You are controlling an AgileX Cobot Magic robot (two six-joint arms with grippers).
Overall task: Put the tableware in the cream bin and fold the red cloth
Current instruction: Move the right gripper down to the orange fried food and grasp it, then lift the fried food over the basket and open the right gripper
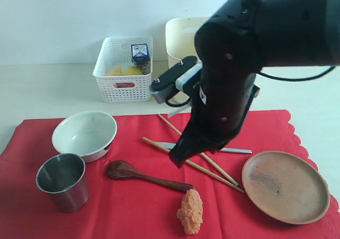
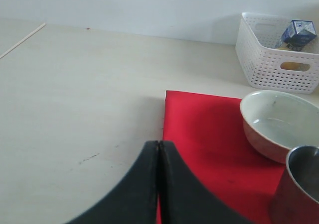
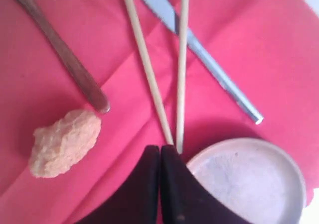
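Note:
The red cloth lies flat on the table with the tableware on it. A white bowl and a steel cup stand at the left. In the middle are a dark wooden spoon, two chopsticks and a silver knife; a brown plate is at the right. My right gripper hangs shut and empty over the chopsticks' ends, beside the plate. My left gripper is shut and empty over the cloth's left edge, near the bowl and cup. The cream bin stands at the back.
An orange crumbly food lump lies on the cloth by the spoon's handle. A white perforated basket at the back holds a blue-white milk carton and yellow food. The right arm's black body hides part of the bin and the knife.

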